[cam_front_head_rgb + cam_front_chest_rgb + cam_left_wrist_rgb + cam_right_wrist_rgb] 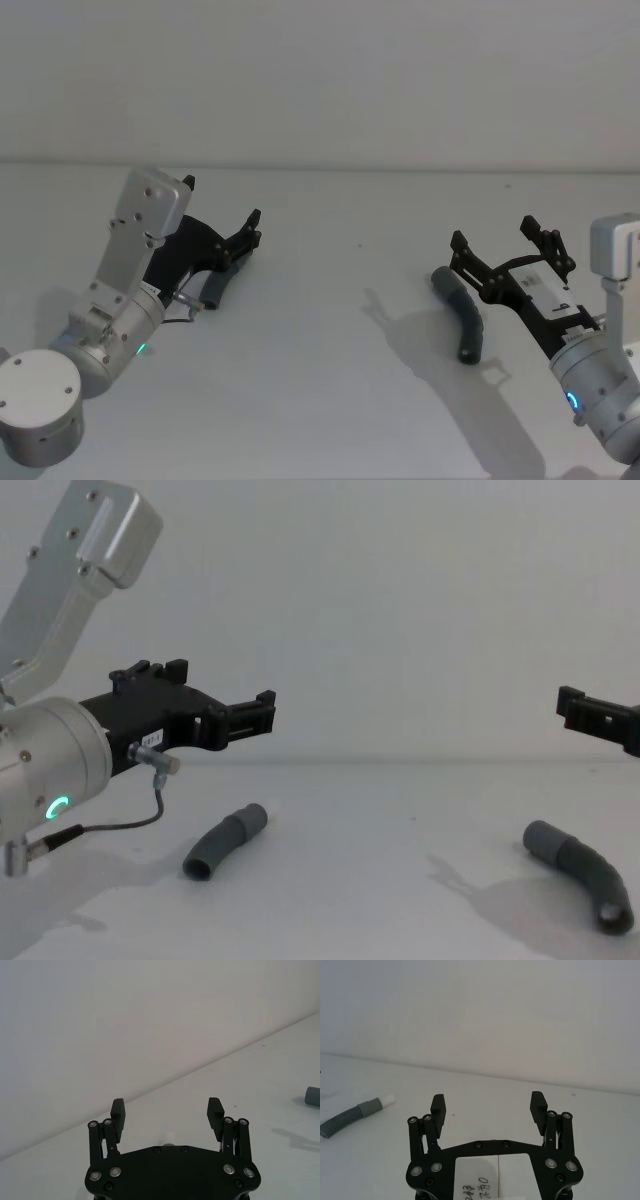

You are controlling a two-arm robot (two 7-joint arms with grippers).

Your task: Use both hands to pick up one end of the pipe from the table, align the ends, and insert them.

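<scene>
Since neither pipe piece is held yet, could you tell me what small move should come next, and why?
Probably lower the open left gripper onto the left piece, which lies on the table beneath it. The open right gripper likewise hovers above the right piece.

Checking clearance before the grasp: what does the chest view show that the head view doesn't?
Chest: the left piece lies whole on the table, with a clear gap below the left gripper. Head: the right gripper whole, fingers spread; the left piece partly hidden under its gripper. Both: the left piece and the right piece, apart, ungrasped.
</scene>
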